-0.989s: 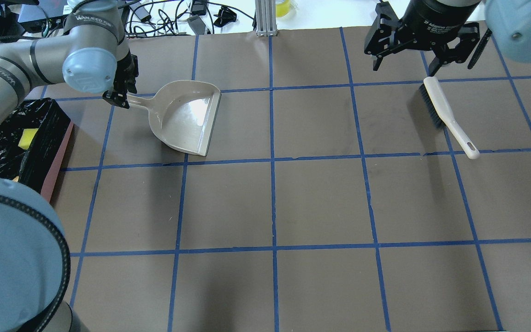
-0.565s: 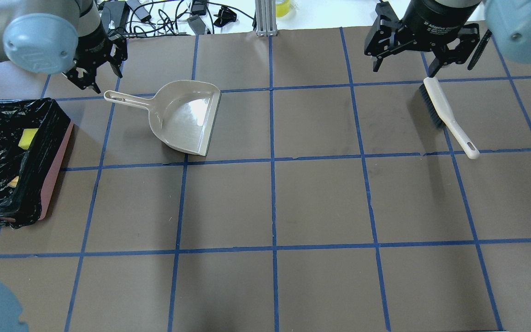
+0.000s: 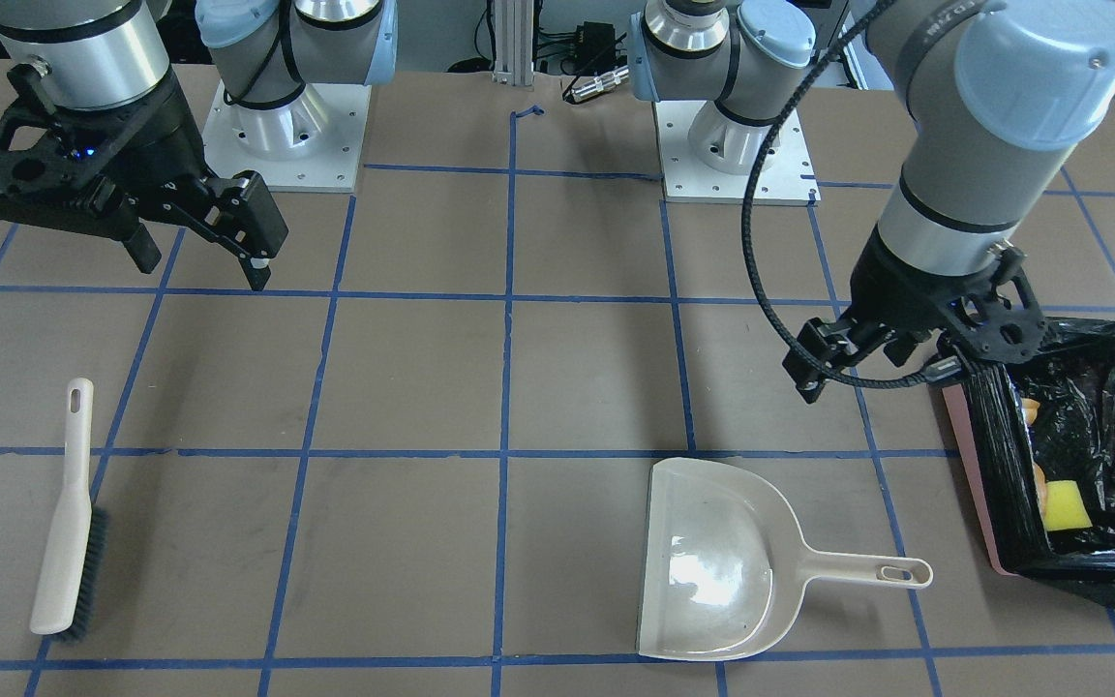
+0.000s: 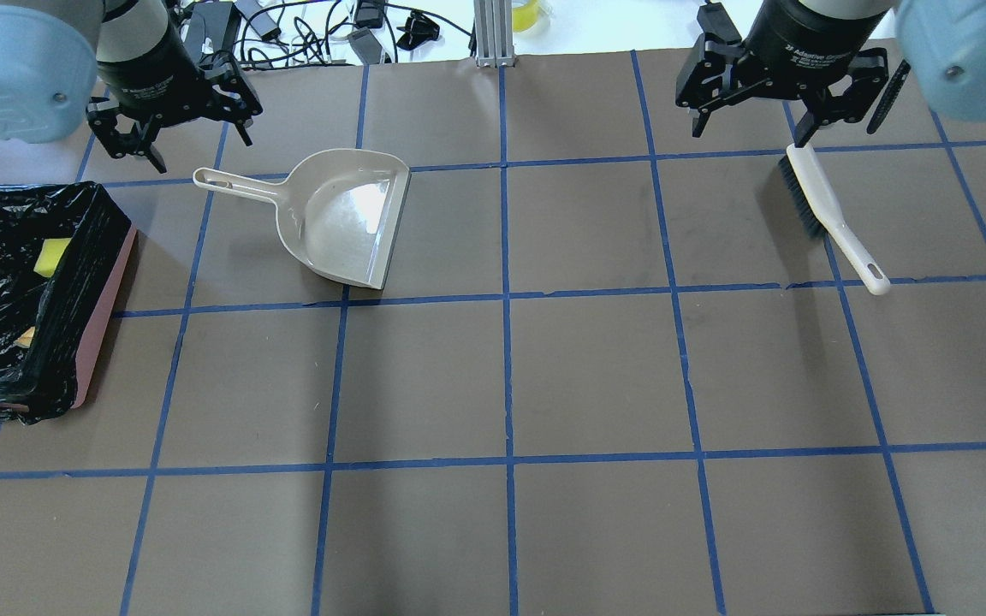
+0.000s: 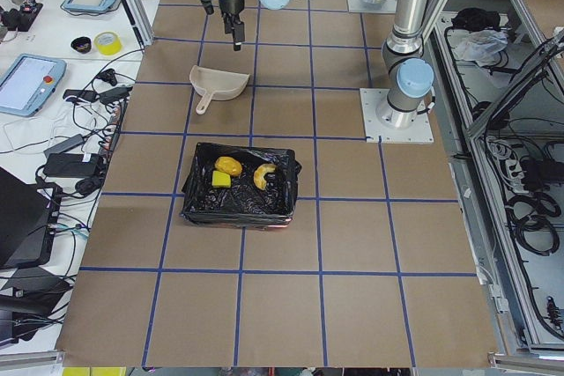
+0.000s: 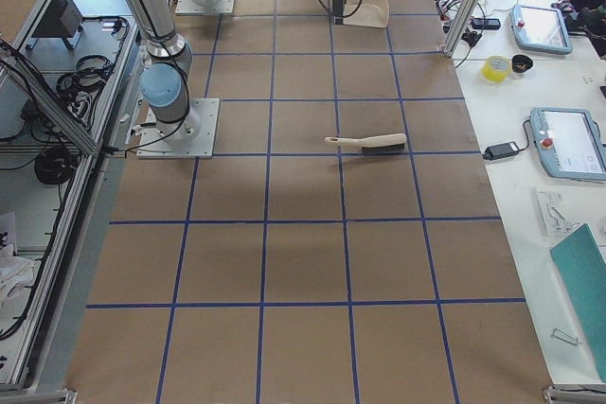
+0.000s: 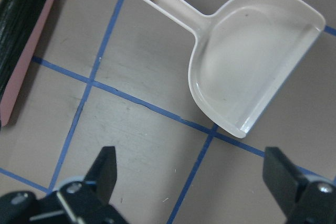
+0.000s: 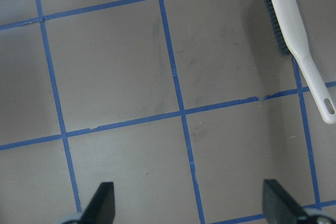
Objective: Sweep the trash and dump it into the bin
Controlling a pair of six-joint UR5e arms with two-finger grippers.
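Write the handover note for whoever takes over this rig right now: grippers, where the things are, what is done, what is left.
Left gripper: open, empty, raised near the dustpan handle.
Right gripper: open, empty, raised near the brush.
The dustpan lies flat and empty on the table; the brush lies there too, untouched by either gripper.
The bread roll, pastry and yellow sponge are all in the bin.
Done: sweeping and dumping, by the look of it; no trash shows on the table.
Left: probably nothing but parking the arms.
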